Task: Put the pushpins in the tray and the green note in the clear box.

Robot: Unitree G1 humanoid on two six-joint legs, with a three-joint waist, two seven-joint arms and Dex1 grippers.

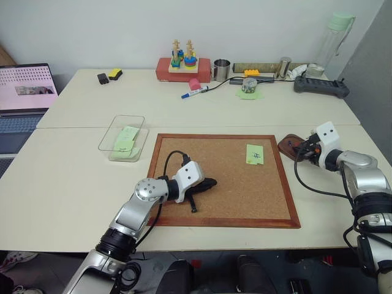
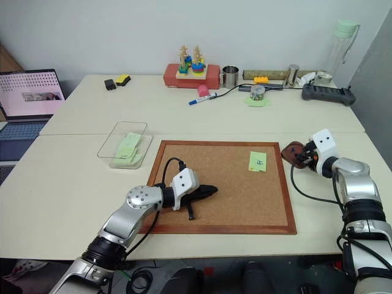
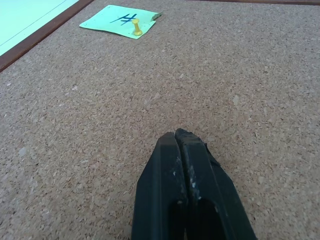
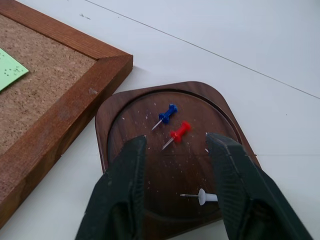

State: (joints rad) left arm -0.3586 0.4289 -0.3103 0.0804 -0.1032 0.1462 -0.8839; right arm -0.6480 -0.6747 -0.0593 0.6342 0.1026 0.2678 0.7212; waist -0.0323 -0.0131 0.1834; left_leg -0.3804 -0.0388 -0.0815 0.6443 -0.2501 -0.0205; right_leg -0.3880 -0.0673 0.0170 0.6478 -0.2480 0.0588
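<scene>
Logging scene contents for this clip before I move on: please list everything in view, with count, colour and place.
Wood-framed cork board: one, brown, table centre.
Marked yellow-green sticky note: one, on the board, held by a yellow pushpin.
Dark brown wooden tray: one, right of the board.
Pushpins in tray: three, blue, red, white.
Clear plastic box: one, left of the board, pale green notes inside.
Laptop: one, far left.
Back of table: red stacking toy, metal cup, blue marker, clear bottle.
Left claw: black, shut, over the cork.
Right claw: black, open, above the tray.
</scene>
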